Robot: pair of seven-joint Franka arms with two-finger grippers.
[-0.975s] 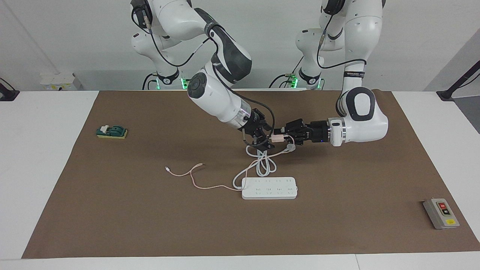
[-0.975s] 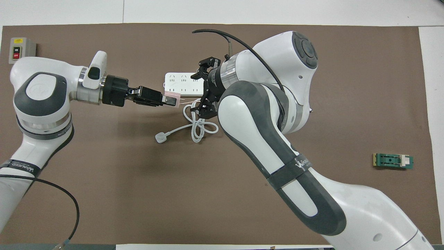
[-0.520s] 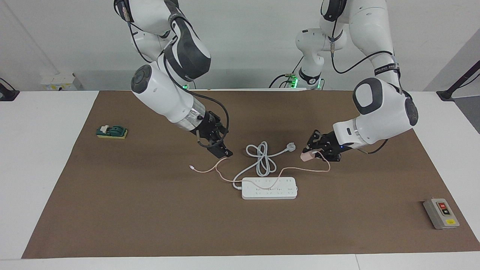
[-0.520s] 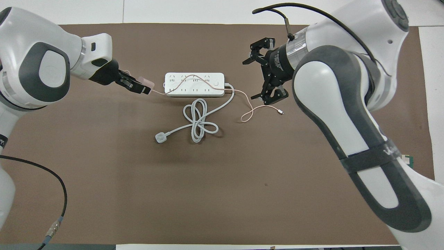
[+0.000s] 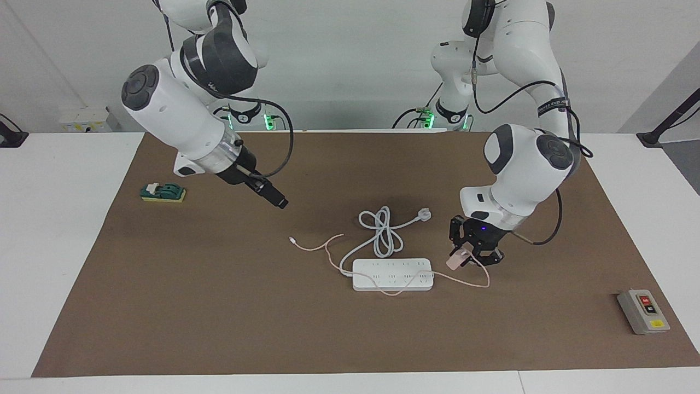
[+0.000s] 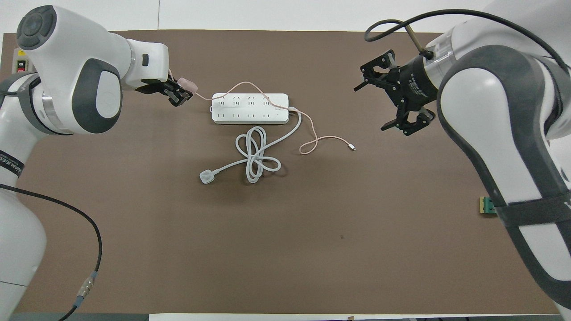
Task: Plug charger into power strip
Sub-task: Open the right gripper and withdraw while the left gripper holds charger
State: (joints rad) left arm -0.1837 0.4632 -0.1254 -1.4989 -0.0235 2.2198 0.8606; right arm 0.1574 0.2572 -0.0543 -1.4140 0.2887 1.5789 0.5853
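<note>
Charger (image 5: 457,261): small pale-pink cube, thin pink cable draped over white strip (image 5: 392,274); pinched by left gripper (image 5: 471,256). Right gripper (image 6: 392,99) spread, empty. No legible writing.

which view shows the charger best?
Overhead view: the charger shows clear at the tip of the left gripper, beside the power strip. In the facing view the charger sits partly masked by the jaws.

A white tabletop (image 5: 54,246) carries a large brown mat (image 5: 219,328). A plain pale wall (image 5: 350,65) rises at the robots' end, evenly lit.
</note>
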